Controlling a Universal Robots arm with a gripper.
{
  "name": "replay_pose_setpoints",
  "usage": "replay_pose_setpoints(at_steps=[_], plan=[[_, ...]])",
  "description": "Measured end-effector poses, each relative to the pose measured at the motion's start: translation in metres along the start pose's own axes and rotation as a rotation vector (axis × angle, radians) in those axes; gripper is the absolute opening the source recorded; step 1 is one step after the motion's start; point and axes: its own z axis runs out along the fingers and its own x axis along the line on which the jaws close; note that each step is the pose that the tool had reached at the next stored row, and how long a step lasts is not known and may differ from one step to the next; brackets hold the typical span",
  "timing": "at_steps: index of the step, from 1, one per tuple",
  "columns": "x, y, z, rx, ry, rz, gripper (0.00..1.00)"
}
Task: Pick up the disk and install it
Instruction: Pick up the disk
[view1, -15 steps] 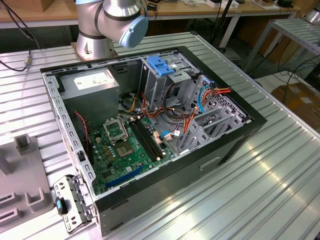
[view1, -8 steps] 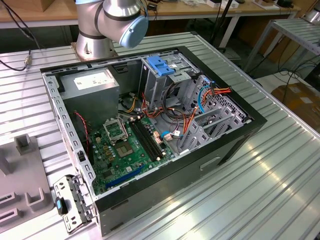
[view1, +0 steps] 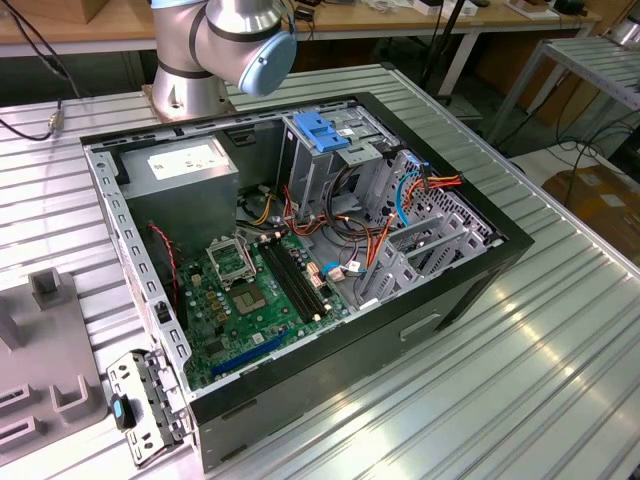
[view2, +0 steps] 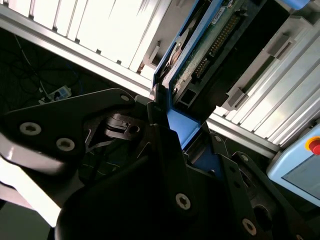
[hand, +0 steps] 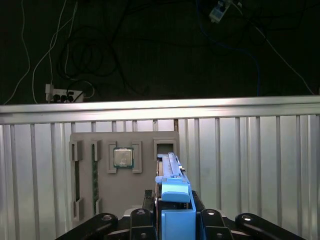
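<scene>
Between the fingers of the end effector (hand: 175, 218) stands the disk (hand: 171, 172), clamped at its blue end tab, edge-on over the grey fixture tray (hand: 125, 192) on the worktop (hand: 250, 165). Grasp looks done; install into the open computer case (view1: 330, 380) not yet done.

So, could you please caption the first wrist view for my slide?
Gripper closed on the disk, grey fixture plate beyond.

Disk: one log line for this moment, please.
gripper: shut on disk | disk: held edge-on over grey fixture tray | install: not yet done
</scene>
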Motion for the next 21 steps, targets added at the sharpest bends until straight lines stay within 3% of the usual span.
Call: replay_pose_setpoints(at_steps=[21], plan=[[0.0001,-0.0001,-0.0064,-0.0001,0.0001,0.0,0.37]])
